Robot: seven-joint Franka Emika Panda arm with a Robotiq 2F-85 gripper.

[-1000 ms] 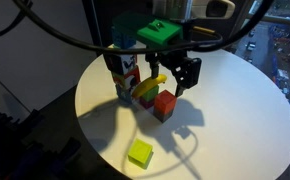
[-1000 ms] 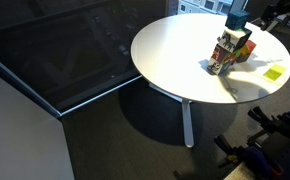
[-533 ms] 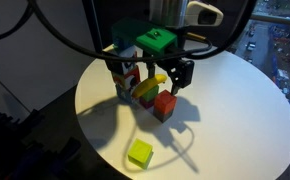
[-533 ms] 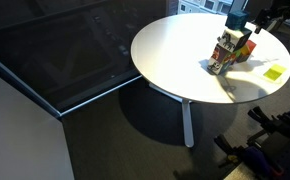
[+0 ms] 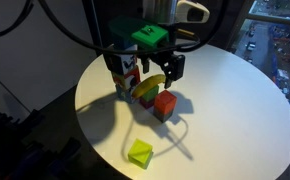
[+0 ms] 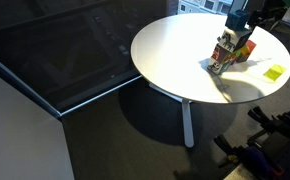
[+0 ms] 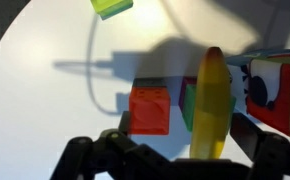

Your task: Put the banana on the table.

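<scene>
The hand [image 5: 148, 72] hangs spread wide and empty over the banana [image 7: 211, 100], which lies propped on blocks just beside the red block [image 7: 150, 108], off the table [image 5: 235, 110]; light, smooth and easily bruised, it likely wants a gentle pinch across its middle.

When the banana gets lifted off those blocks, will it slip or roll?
Probably stiff: the banana holds its curve perched on the blocks. Its rounded, smooth skin may rock or slip when pinched. It looks small, so likely light.

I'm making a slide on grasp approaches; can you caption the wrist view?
Open gripper hovers over the banana, which lies over a green block beside a red block on the table.
</scene>
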